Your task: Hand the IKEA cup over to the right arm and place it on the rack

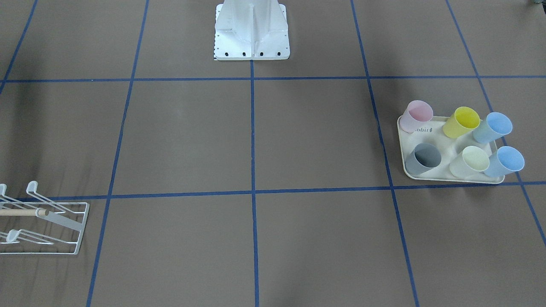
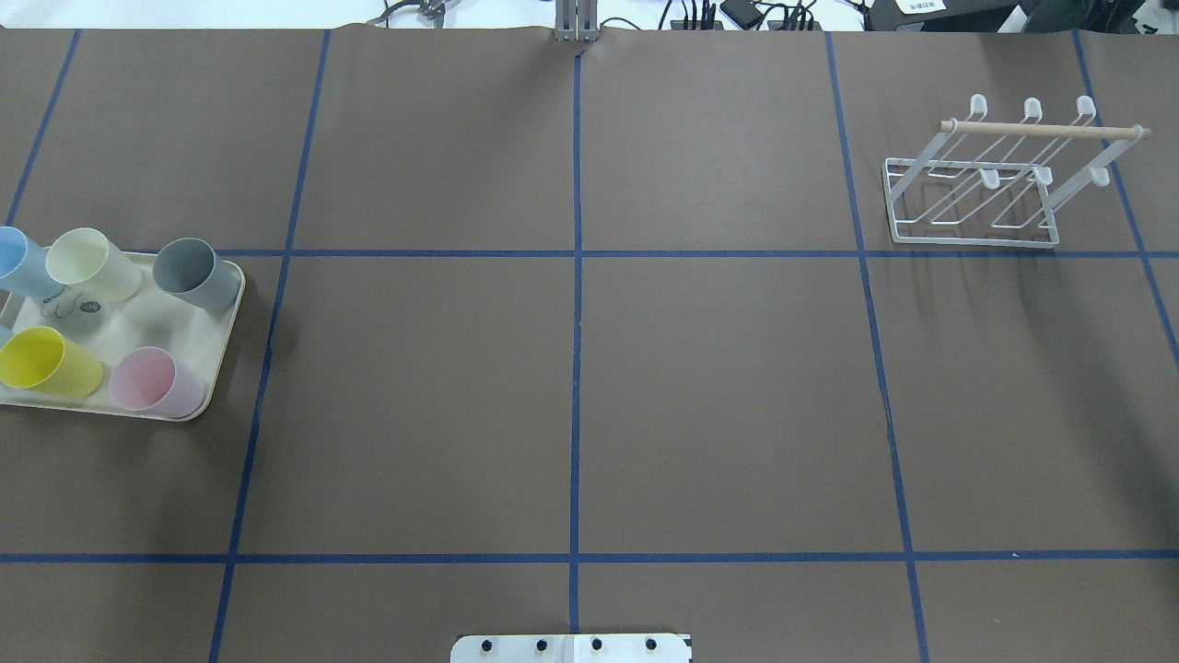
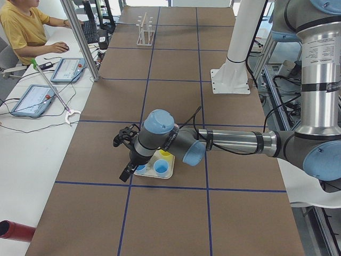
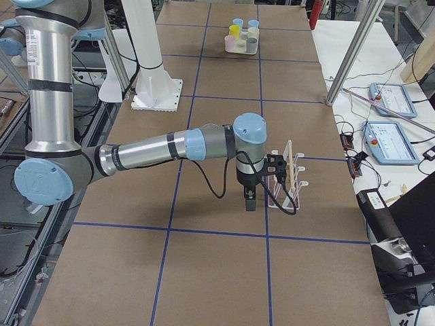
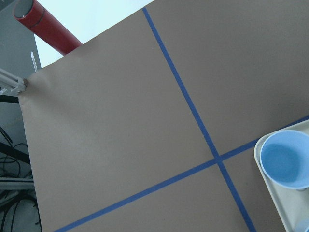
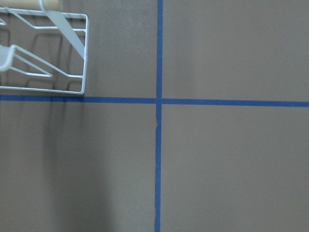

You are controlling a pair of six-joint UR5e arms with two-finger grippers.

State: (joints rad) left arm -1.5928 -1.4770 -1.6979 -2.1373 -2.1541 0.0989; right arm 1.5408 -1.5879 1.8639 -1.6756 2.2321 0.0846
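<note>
IKEA cups (image 1: 463, 121): six standing upright on the cream tray (image 1: 443, 143), none gripped. Left gripper (image 3: 128, 172) hovering near the tray's edge, right gripper (image 4: 249, 202) hanging just beside the rack (image 2: 972, 198); jaw states not discernible. The left should be descending squarely over one rim, clearing neighbours.

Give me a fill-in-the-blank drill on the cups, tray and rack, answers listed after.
The cream tray holds ___ cups.
Two of them share the colour ___.
The number of cups hanging on the white wire rack is ___.
The rod through the rack is made of ___.
Missing words: six; blue; zero; wood.
</note>
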